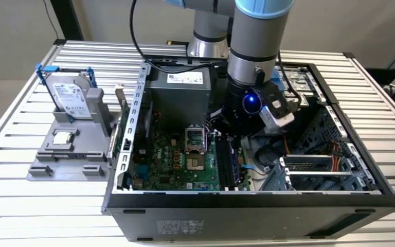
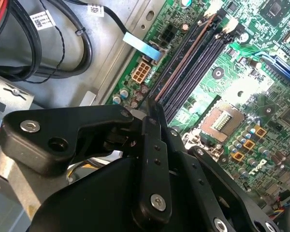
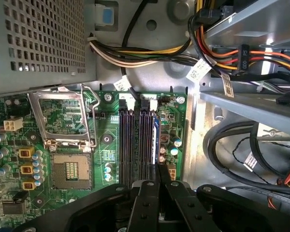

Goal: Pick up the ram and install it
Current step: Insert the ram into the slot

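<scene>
I see the end effector [image 3: 158,193] lowered inside the open computer case [image 1: 252,200], its fingers [image 3: 149,203] clenched on the ram [image 3: 155,140]. The ram stands on edge in the outermost memory slot [image 3: 146,140] of the motherboard [image 3: 106,145], its long axis running along the slots, away from the fingers.

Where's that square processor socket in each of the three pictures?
Exterior view: processor socket mid-motherboard, on the exterior view's left of the memory slots.
First wrist view: socket across a strip of board from the slots.
Second wrist view: socket beside the slots.
Shared landmark: the memory slots.
</scene>
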Robot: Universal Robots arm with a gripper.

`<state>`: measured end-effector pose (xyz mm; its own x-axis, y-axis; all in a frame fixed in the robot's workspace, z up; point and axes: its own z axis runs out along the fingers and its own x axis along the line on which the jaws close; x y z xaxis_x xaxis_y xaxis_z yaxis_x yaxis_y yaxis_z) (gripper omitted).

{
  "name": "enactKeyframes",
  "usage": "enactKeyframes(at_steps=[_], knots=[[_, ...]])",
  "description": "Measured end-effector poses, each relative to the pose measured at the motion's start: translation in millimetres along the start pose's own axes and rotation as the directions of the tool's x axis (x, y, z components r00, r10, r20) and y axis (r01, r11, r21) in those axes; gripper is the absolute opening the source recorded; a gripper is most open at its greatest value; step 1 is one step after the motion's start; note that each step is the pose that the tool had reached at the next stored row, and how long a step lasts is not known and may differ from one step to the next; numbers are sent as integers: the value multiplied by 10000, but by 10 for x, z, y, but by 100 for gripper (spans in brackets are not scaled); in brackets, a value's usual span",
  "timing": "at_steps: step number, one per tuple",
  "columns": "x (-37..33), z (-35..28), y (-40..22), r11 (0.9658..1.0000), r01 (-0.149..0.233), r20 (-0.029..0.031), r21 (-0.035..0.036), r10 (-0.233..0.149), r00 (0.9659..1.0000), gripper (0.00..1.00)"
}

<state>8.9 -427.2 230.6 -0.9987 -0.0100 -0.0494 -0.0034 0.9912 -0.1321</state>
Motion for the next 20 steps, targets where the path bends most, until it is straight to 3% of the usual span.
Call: enactKeyframes(at_steps=[9, 13, 15, 19, 20], knots=[[1, 33, 4, 10000, 2, -1, 12, -2, 10000, 0], [-1, 32, 5, 10000, 4, 2, 80, -4, 10000, 0], [-2, 21, 4, 9998, 8, 2, 189, -8, 10000, 0], [-2, 9, 2, 9984, 23, 36, 559, -25, 10000, 0], [0, 10, 3, 9981, 23, 38, 608, -26, 10000, 0]])
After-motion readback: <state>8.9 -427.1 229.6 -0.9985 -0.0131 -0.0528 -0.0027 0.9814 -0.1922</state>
